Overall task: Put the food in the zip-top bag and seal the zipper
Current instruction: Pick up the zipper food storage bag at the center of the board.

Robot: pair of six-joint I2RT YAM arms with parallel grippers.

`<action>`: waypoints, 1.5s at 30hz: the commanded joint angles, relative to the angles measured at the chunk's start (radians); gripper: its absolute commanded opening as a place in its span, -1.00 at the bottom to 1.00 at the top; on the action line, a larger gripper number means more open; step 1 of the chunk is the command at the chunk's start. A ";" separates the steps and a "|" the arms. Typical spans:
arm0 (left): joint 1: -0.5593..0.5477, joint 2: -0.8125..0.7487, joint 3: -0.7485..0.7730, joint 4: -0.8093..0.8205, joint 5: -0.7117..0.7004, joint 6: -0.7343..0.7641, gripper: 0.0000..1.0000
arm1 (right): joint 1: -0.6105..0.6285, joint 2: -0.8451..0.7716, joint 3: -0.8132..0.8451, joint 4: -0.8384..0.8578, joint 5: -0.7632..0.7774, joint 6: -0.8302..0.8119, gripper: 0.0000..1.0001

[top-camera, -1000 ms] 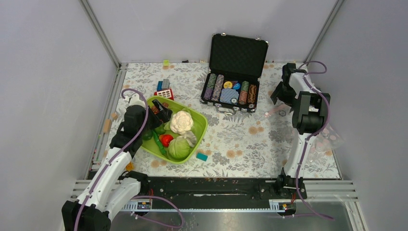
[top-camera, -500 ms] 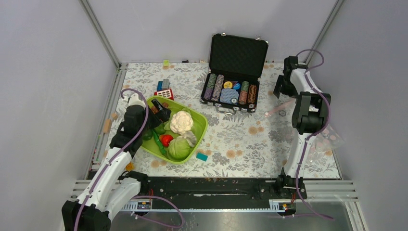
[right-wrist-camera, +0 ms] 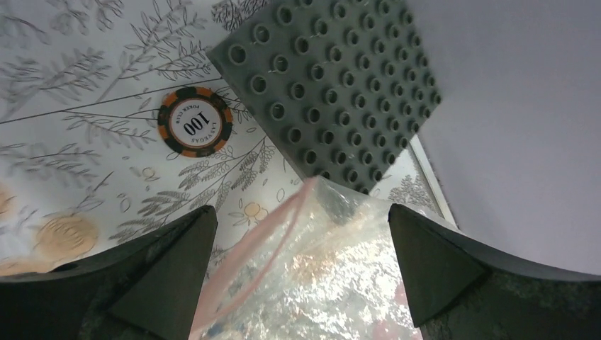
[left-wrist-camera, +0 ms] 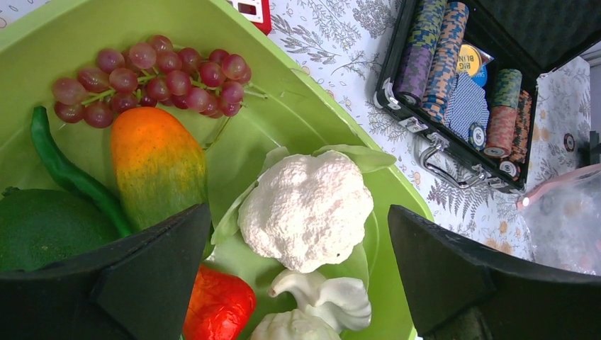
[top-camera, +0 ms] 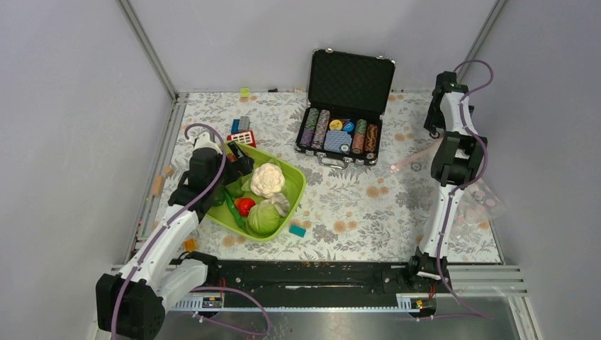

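Starting with one piece, I'd move the left gripper point(top-camera: 239, 164) down and across to the cauliflower point(left-wrist-camera: 306, 209), which lies ahead of its wide-open, empty fingers in the lime-green tray point(left-wrist-camera: 283, 120). I'd close on the firm white head rather than the leaves so it can't slip out. The right gripper point(right-wrist-camera: 301, 212), also fully spread and holding nothing, hovers well apart from the tray over the zip-top bag point(right-wrist-camera: 333, 269); the pink zipper point(right-wrist-camera: 262, 237) runs just below, between its fingers, so I'd pinch that mouth edge to hold the bag open.
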 commanded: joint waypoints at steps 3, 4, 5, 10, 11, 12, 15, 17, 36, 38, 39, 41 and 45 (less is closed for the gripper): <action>-0.003 0.027 0.053 0.071 -0.017 0.019 0.97 | 0.007 0.109 0.133 -0.130 0.064 -0.025 0.99; -0.002 0.026 0.051 0.072 -0.016 0.019 0.97 | 0.007 0.114 0.141 -0.141 0.075 -0.023 0.99; -0.002 0.028 0.052 0.073 -0.016 0.019 0.97 | 0.007 0.115 0.138 -0.145 0.086 -0.021 0.99; -0.002 0.021 0.052 0.073 -0.017 0.021 0.97 | 0.006 0.101 0.097 -0.141 0.105 -0.022 0.90; -0.003 0.020 0.050 0.072 -0.020 0.018 0.97 | 0.006 0.098 0.090 -0.142 0.108 -0.017 0.84; -0.002 0.018 0.049 0.071 -0.024 0.014 0.97 | 0.006 0.095 0.084 -0.141 0.118 -0.012 0.78; -0.003 0.014 0.049 0.069 -0.025 0.012 0.97 | 0.006 0.077 0.068 -0.141 0.132 0.013 0.63; -0.002 0.010 0.047 0.066 -0.027 0.011 0.97 | 0.006 0.063 0.052 -0.140 0.137 0.027 0.50; -0.003 -0.032 0.029 0.055 -0.050 0.005 0.97 | 0.003 0.015 -0.026 -0.105 0.163 0.070 -0.67; -0.002 -0.031 0.027 0.058 -0.048 -0.005 0.97 | 0.001 0.009 -0.033 -0.099 0.169 0.073 -0.92; -0.002 -0.030 0.026 0.056 -0.045 -0.009 0.97 | 0.000 0.003 -0.039 -0.093 0.170 0.073 -1.00; -0.003 -0.028 0.027 0.057 -0.039 -0.011 0.98 | 0.000 -0.015 -0.056 -0.088 0.165 0.076 -1.00; -0.002 -0.041 0.027 0.047 -0.024 -0.013 0.98 | 0.001 -0.099 -0.092 -0.087 0.094 0.075 -1.00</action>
